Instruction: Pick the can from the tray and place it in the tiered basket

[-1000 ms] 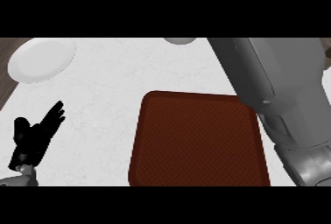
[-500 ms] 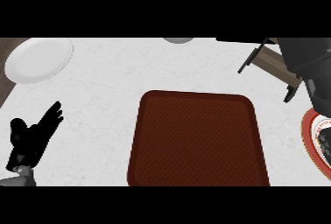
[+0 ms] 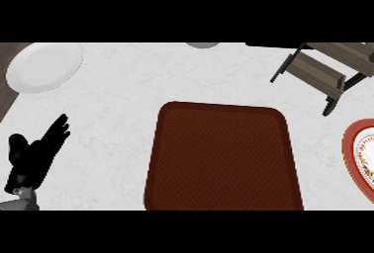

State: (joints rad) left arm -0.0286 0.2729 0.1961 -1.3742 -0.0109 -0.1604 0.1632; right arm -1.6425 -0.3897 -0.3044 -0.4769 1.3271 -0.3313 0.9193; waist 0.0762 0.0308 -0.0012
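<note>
Left hand [image 3: 33, 155] at 8 o'clock near the lower left edge, fingers straight and spread, pointing toward 1 o'clock, holding nothing. Right hand out of frame. Brown tray [image 3: 223, 155] sits center, running to the lower edge, apart from the hand; no can visible on it or anywhere on the counter [image 3: 131, 84]. White plate [image 3: 44, 66] at 10 o'clock. Wooden tiered basket [image 3: 325, 66] at 2 o'clock. Red-rimmed plate [image 3: 356, 155] at 3 o'clock, cut by the right edge.
</note>
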